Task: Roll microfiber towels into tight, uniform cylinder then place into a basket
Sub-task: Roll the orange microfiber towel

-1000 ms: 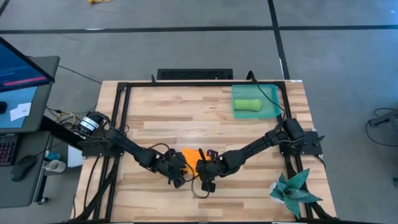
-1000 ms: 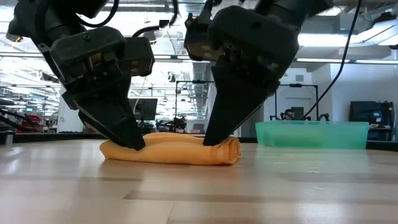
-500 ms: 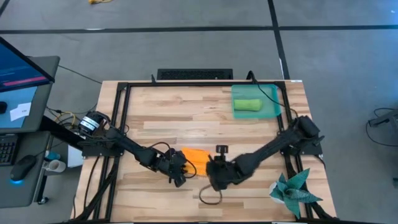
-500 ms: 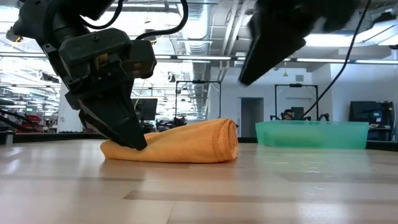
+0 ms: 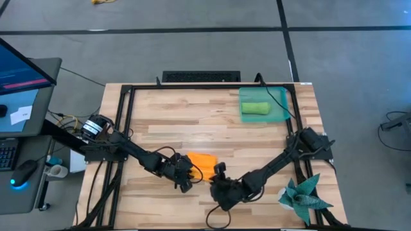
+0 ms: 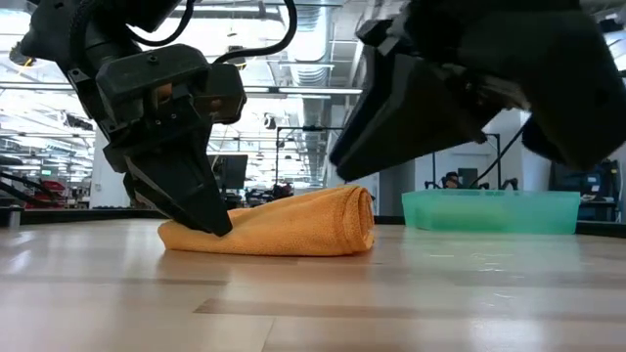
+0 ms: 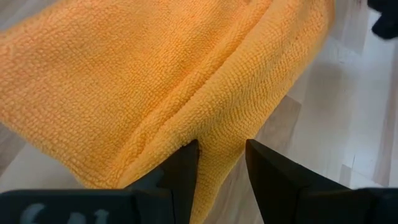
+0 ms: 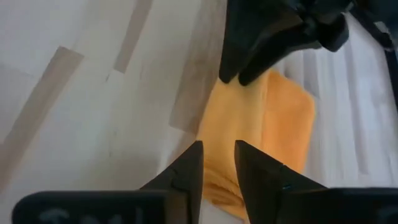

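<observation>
**My left fingers stand part open at the orange towel while my right gripper hangs free beside it**

High view: I see a wooden table (image 5: 192,122) from straight above. The orange towel (image 5: 203,163) lies loosely folded near the middle of the front edge. My left gripper (image 5: 184,178) sits at the towel's left end, touching it. My right gripper (image 5: 221,191) is just beside the towel, towards the front edge, and not on it. The basket (image 5: 277,97) sits at the far right corner with the rolled green towel (image 5: 255,108) inside it. A dark teal spiky plant stands at the front right corner.

Low view: Level across the tabletop, the orange towel (image 6: 284,227) rests flat on the wood, thicker at one end. My left gripper (image 6: 201,217) comes down onto its thin end, with the finger tips at the cloth. My right gripper's dark body (image 6: 440,88) hangs above the table, clear of the towel. The basket (image 6: 489,211) stands behind, well apart.

Left wrist view: My two dark fingers (image 7: 273,177) stand apart at the edge of the orange towel (image 7: 137,81), with loose cloth and bare wood between them.

Right wrist view: My right fingers (image 8: 186,174) stand slightly apart with nothing between them. The orange towel (image 8: 280,118) lies on the wood beyond them, and my left gripper (image 8: 239,71) touches its far end.
</observation>
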